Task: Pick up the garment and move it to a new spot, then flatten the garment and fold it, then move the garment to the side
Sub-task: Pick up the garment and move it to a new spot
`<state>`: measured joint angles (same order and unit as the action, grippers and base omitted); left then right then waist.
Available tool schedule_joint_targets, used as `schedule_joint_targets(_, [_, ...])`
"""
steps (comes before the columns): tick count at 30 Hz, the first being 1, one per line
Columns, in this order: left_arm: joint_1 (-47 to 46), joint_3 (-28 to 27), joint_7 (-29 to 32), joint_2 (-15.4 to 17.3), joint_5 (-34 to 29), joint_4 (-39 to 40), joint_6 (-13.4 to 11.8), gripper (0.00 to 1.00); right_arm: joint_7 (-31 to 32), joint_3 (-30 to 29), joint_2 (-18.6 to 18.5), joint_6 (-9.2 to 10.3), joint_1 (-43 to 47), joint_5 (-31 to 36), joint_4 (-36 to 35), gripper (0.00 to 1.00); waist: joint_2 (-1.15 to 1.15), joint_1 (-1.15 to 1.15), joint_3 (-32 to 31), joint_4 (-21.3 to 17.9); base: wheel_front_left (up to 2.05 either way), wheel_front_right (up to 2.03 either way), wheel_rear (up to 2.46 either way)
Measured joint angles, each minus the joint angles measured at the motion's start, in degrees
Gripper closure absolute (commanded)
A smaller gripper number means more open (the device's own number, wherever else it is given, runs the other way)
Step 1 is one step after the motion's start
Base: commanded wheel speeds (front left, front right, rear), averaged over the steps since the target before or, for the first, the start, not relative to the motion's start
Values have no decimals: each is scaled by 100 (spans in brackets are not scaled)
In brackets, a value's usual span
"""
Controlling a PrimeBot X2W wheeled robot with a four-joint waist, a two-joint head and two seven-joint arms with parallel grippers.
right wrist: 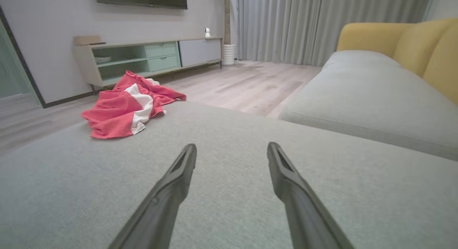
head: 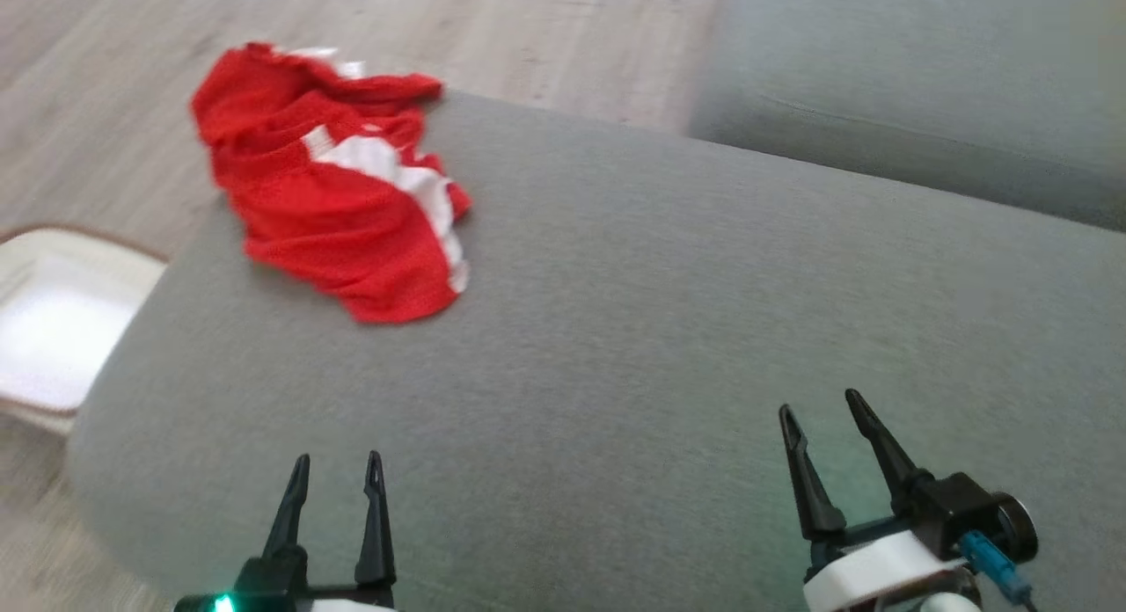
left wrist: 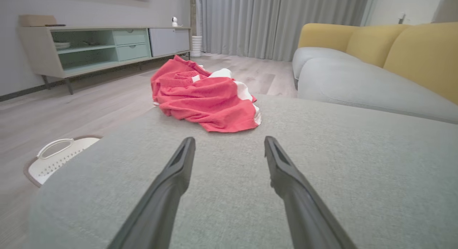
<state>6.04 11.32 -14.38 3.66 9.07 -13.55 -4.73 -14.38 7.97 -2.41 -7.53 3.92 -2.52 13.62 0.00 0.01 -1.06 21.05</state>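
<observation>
Starting pickup: crumpled red mesh garment with white stripes (head: pixel 343 216) is lying at the far-left corner of the grey fabric cushion (head: pixel 633 331). The left hand (head: pixel 339 461) and right hand (head: pixel 820 403) are hovering released, well apart from it. Judgement: the nearer left hand should be pinching a raised fold.

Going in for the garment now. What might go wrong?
1. The garment sits bunched at the far left edge of the seat; a nudge might push it off, toward the floor or basket.
2. It is crumpled, so the open left gripper may pinch several layers and make flattening harder.
</observation>
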Motion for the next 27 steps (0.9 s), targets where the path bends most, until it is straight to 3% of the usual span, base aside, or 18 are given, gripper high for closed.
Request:
schedule_joint_targets(3, [2, -12, 0, 23, 0, 22, -1, 0, 0, 75, 1, 0, -9, -1, 3, 0, 0, 0, 16, 380, 0, 0, 0])
schedule_joint_targets(10, [6, -14, 0, 25, 1, 59, -33, 0, 0, 100, 1, 0, -13, -1, 8, 0, 0, 0, 49, 641, 0, 0, 0])
schedule_joint_targets(18, [3, -223, 0, 68, 44, 323, -118, 0, 0, 64, 1, 0, -33, 67, -15, 0, 0, 0, 145, 459, 0, 0, 0])
schedule_joint_targets(23, [-234, -563, -1, 363, 100, 992, -113, 0, 0, -78, 0, 0, -160, 289, -149, 0, 0, -1, 368, 306, 0, 0, 0])
schedule_joint_targets(27, [-1122, -923, 400, 802, 126, 1719, -75, 0, 22, -170, -2, 0, -369, 469, -326, 0, 0, 0, 634, 194, 0, 0, 0])
